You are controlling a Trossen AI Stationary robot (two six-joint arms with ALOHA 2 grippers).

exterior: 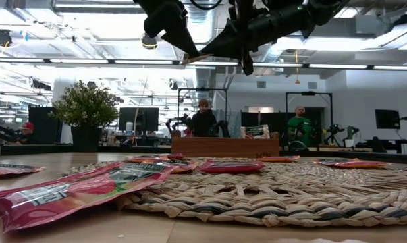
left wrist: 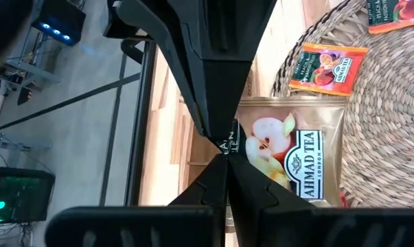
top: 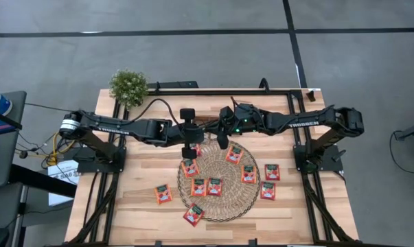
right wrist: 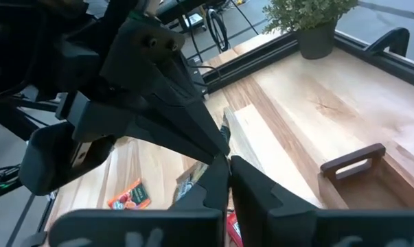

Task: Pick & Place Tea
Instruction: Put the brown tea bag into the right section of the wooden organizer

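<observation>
Both tools, left tool (top: 190,145) and right tool (top: 222,141), pinch one pale beige square tea sachet (left wrist: 289,154) aloft near the counter's (top: 124,206) back edge; red-orange sachets (top: 213,186) remain scattered on the round woven straw mat (top: 227,206).

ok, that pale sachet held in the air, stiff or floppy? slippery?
Likely light and fairly stiff: the pale sachet looks flat though the left gripper pinches only one edge. Its glossy wrapper is probably slippery; the right gripper, shut close by, would need a firm pinch.
</observation>
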